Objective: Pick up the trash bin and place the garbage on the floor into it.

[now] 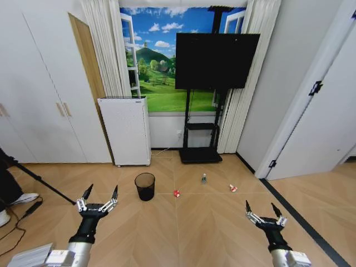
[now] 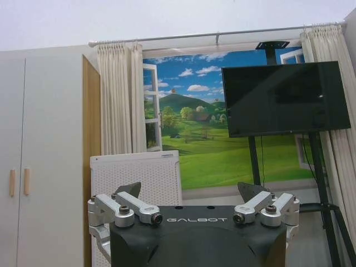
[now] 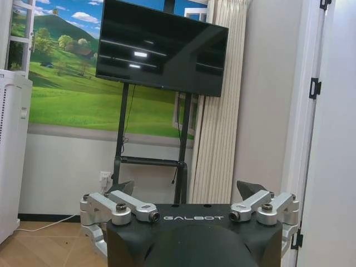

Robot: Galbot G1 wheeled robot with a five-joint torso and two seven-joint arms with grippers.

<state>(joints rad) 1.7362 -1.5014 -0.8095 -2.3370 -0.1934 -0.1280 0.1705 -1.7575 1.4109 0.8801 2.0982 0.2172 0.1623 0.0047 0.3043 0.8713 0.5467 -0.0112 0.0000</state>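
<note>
The small round black wire-mesh trash bin (image 1: 144, 186) is standing upright on the wooden floor (image 1: 211, 222), left of centre, far from both arms and not yet reached. The garbage is lying to its right: a red-and-white piece (image 1: 176, 193) near the bin, a small clear bottle (image 1: 204, 178) farther back, another red-and-white piece (image 1: 233, 188) beyond. The left gripper (image 1: 100, 196) and right gripper (image 1: 261, 209) are held out level in front, fingers spread wide and empty, likely readied for a grasp.

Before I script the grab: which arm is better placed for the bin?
Probably left. The bin stands left of centre, nearer the open left claw than the open right claw.
</note>
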